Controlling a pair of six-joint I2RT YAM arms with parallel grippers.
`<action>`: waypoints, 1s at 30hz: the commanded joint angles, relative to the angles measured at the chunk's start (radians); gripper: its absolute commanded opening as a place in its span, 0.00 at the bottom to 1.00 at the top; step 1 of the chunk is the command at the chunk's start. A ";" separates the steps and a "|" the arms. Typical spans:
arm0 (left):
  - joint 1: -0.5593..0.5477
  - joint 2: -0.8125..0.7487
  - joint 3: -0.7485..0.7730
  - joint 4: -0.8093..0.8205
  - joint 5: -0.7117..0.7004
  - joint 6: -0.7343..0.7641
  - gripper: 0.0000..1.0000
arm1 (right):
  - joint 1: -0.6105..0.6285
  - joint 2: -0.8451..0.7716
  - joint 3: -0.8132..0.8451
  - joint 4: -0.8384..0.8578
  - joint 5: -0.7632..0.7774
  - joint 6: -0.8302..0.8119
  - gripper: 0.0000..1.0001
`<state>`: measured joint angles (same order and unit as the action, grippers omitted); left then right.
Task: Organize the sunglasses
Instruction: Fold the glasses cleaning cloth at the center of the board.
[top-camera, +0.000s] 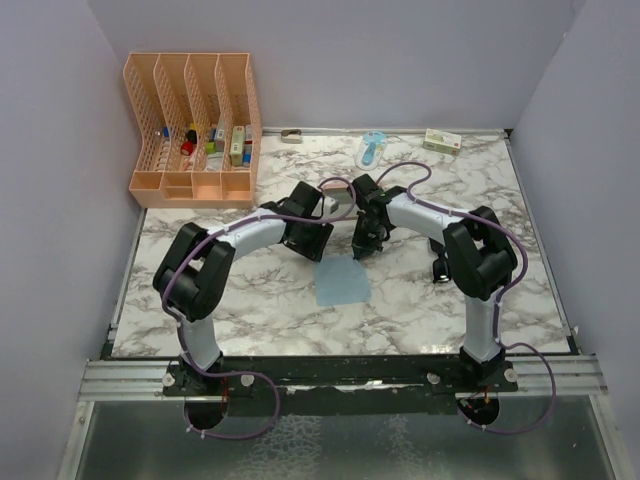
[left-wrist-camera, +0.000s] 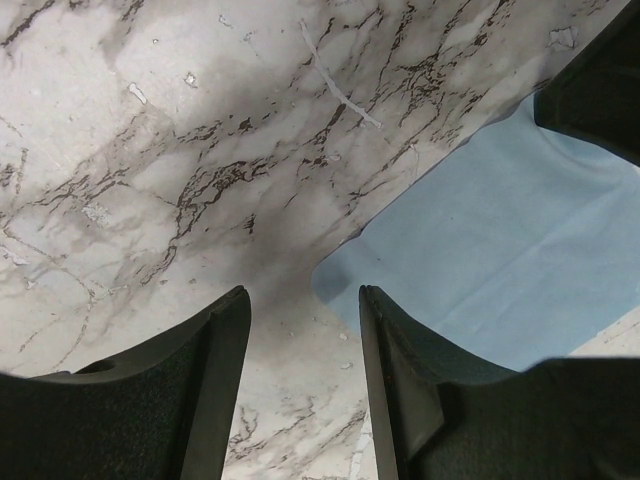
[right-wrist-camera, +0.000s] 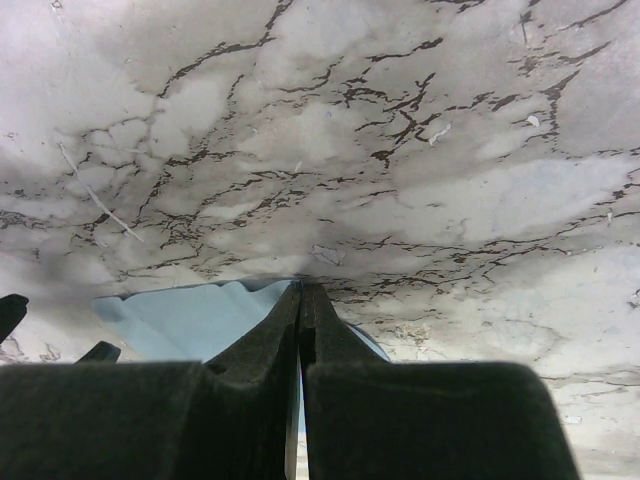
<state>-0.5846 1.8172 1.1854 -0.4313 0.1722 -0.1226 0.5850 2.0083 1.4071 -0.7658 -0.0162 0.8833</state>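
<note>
Sunglasses, seemingly the dark shape half hidden by the right elbow, lie well outboard of the right fingers, which are pressed together at the cloth edge; left fingers are spread, empty and farther off; long axis unclear.

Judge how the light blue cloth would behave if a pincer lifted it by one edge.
The cloth lies thin and flat on the marble table, so it would probably droop limply rather than hold shape. Its edge shows soft ripples by the shut right pincer, suggesting it bunches easily. Pushed, it would likely wrinkle or slide, being light.
</note>
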 joint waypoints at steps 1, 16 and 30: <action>-0.015 0.014 0.025 -0.005 -0.004 -0.010 0.50 | 0.009 0.074 -0.046 0.009 0.001 -0.014 0.01; -0.029 0.094 0.015 -0.020 -0.103 0.006 0.47 | 0.008 0.076 -0.061 0.004 0.007 -0.009 0.01; -0.057 0.028 -0.056 -0.016 -0.087 0.009 0.37 | 0.007 0.059 -0.071 -0.020 0.029 -0.003 0.01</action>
<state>-0.6193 1.8549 1.1889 -0.4080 0.0704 -0.1169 0.5812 2.0041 1.3918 -0.7467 -0.0418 0.8860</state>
